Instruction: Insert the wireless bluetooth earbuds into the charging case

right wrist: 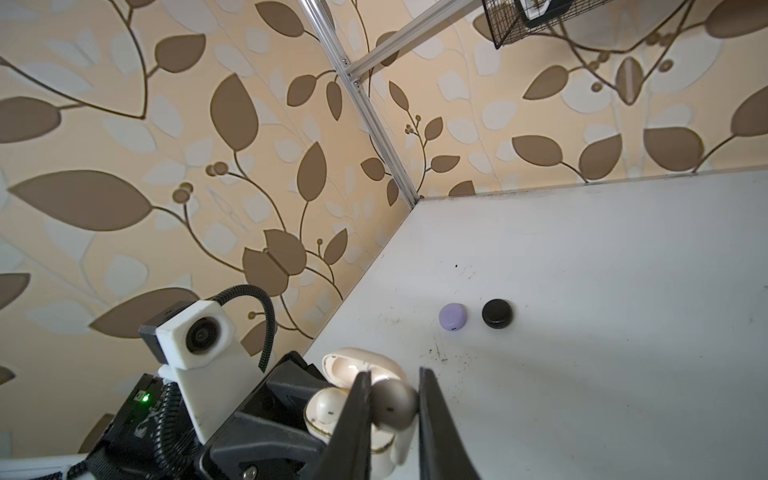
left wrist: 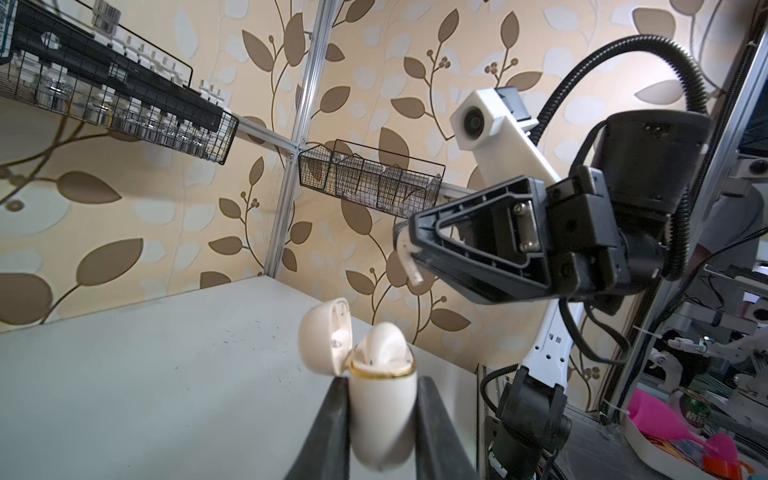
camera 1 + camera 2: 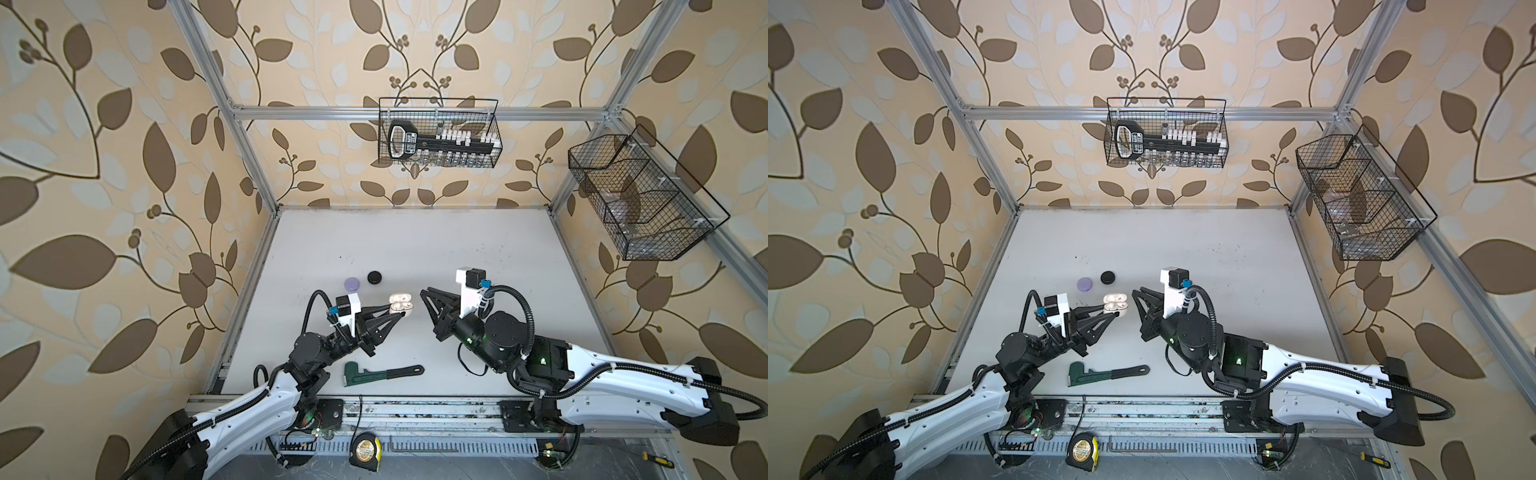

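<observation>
No legible text: label on black rack (image 3: 449, 143) in wire basket (image 3: 457, 160) and badge on tape measure (image 3: 365, 451) too blurred to read

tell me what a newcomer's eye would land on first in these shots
First, the open white charging case, clamped in the left gripper near the middle of the table, with a seated earbud showing inside. Facing it, the right gripper pinches a loose white earbud close to the case. A closed lilac case and black case sit behind, to the left.

right pincer (image 1: 395, 372) clamping earbud (image 1: 392, 401), open case (image 1: 326, 409)
</observation>
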